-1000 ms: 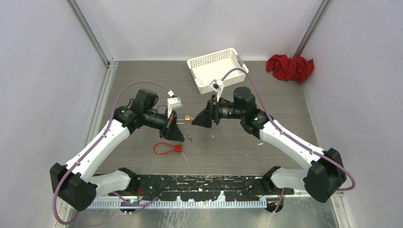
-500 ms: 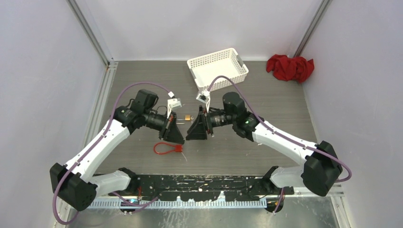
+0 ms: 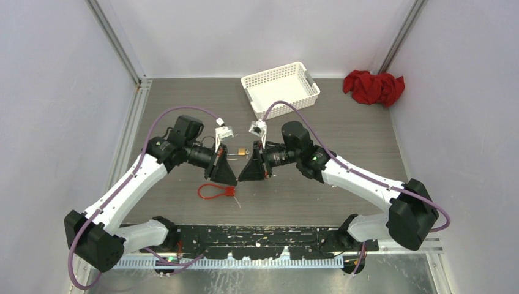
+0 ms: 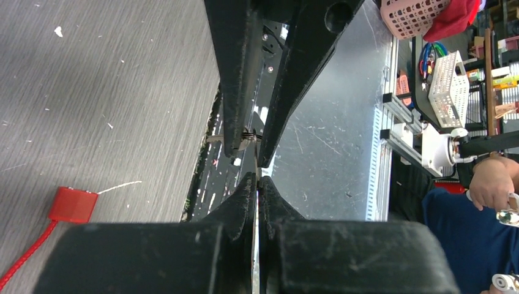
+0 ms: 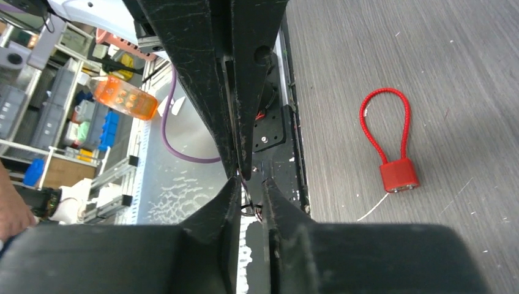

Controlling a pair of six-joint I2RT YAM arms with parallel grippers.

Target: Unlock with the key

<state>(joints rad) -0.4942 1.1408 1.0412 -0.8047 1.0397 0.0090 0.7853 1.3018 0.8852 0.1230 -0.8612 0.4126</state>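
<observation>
A red cable lock (image 3: 227, 191) lies on the table just in front of both grippers; it also shows in the wrist views (image 4: 73, 204) (image 5: 399, 174). My left gripper (image 3: 232, 177) (image 4: 257, 179) is shut on the key (image 4: 256, 187), a thin metal blade seen edge-on. My right gripper (image 3: 241, 176) (image 5: 250, 184) meets it tip to tip, jaws a narrow gap apart around the key's wire ring (image 5: 250, 208). Each wrist view shows the other gripper's fingers (image 4: 245, 92) (image 5: 202, 73) pointing in from the top.
A small brass-coloured object (image 3: 243, 150) sits on the table just behind the grippers. A white basket (image 3: 272, 72) stands at the back centre and a red cloth (image 3: 373, 87) lies in the back right corner. Walls close in the left and right sides.
The right arm has swung left and forward until its gripper meets the left one, and its jaws have narrowed. The left arm and the red lock have stayed put.
</observation>
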